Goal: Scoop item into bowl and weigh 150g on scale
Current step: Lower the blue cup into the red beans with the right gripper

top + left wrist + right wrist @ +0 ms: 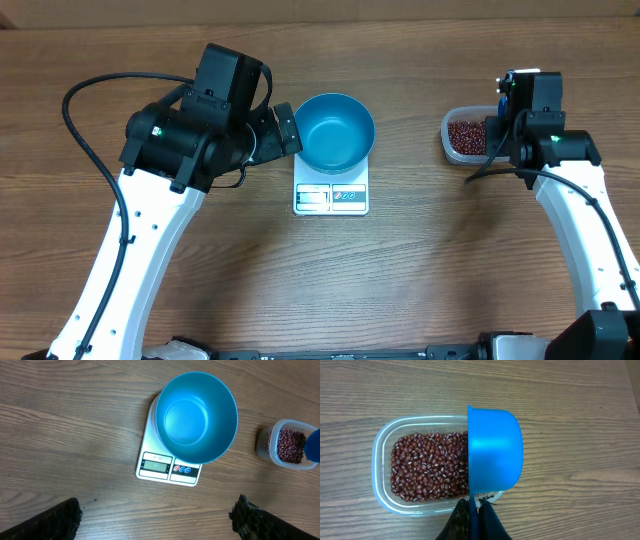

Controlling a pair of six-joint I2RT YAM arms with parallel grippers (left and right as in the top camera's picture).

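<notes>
Right gripper (476, 510) clamped on blue scoop (495, 450) over beans (427, 472), left gripper (155, 517) wide, bowl (196, 417) on scale (169, 467)

No legible text; scale (169, 467) display (155, 465) digits too faint to read.

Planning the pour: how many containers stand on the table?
2. The bowl sits on the scale at center; the tub of beans stands to its right, with the scoop over it. Others may be hidden.
</notes>
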